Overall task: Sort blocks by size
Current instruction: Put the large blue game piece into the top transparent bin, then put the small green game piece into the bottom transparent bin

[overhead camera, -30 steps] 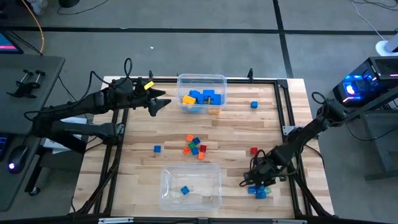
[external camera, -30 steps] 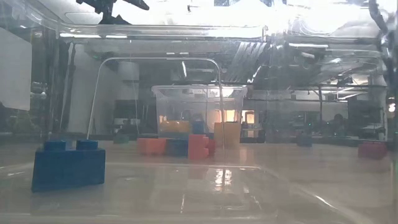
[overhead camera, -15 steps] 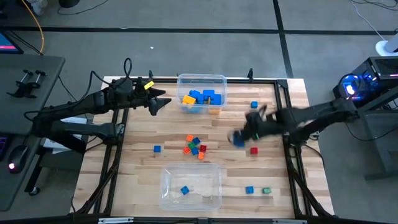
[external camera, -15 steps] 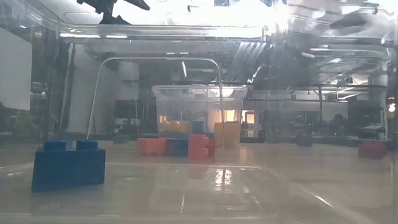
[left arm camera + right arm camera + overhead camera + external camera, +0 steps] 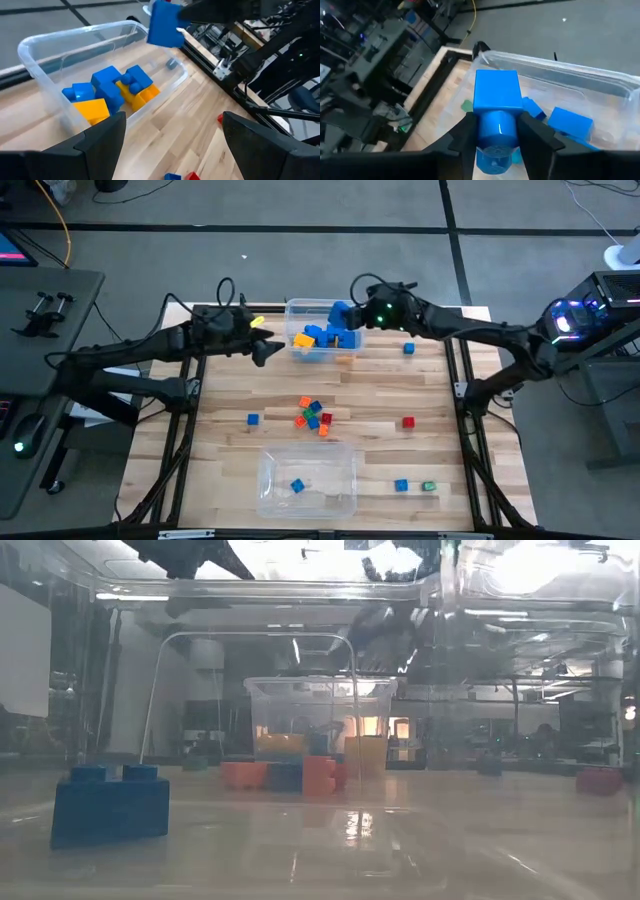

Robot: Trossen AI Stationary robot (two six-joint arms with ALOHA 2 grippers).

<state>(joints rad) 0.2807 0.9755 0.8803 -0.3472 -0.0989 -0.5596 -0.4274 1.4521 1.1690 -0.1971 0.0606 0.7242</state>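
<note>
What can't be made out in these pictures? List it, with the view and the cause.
- High view: the right gripper covers part of the blue block it holds over the far bin.
- Low view: glare through the near bin's wall blurs the blocks beyond.
- Left wrist view: the left gripper fingers hide part of the tabletop.
</note>
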